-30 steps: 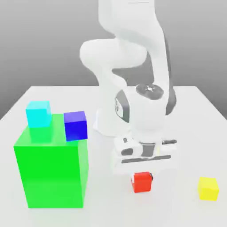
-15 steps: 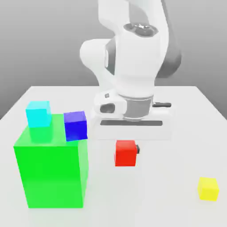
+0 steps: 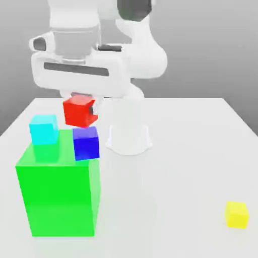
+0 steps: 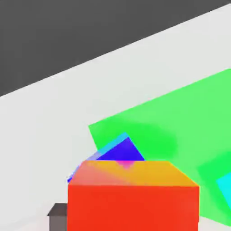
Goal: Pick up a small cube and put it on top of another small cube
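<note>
Five blocks, none lettered: red cube tilted just above the blue cube on the green block; cyan cube; yellow cube on the table. Whether the fingers grasp red, I cannot tell.

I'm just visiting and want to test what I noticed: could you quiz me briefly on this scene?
1. True or false: the red cube lies on the table.
2. Which cube sits alone at the exterior view's right? A) cyan B) yellow C) blue
3. On what do the blue cube and cyan cube stand?

Key:
1. False; it is up under the pincer, just above the blue cube.
2. B, the yellow cube.
3. The big green block.
</note>
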Tool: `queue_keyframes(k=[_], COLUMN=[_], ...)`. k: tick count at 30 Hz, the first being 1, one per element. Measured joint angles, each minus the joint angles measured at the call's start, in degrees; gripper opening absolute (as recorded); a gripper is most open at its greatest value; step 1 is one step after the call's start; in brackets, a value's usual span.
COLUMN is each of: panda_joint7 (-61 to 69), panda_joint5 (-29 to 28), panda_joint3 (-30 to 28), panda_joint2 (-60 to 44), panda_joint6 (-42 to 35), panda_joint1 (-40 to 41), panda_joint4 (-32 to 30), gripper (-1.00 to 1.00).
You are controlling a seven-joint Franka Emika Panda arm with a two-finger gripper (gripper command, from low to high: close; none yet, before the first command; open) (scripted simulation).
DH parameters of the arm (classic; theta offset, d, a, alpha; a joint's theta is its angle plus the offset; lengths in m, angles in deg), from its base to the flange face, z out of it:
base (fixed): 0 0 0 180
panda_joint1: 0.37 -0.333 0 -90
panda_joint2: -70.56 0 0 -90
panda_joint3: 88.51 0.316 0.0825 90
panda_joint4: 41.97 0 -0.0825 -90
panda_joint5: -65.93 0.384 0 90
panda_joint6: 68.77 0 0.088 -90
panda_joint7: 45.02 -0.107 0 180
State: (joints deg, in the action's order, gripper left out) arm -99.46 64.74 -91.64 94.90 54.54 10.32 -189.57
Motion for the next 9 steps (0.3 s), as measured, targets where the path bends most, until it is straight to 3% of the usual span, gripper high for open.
queue_keyframes(k=[5, 9], panda_joint7=[-0.09, -0.2], panda_joint5=[-0.16, -0.27], panda_joint3=[0.03, 0.21], panda_joint2=[-0.23, 2.26], panda_joint6=[0.68, -6.29], panda_joint1=[0.07, 0.13], panda_joint4=[-0.46, 4.02], gripper=[1.0, 1.0])
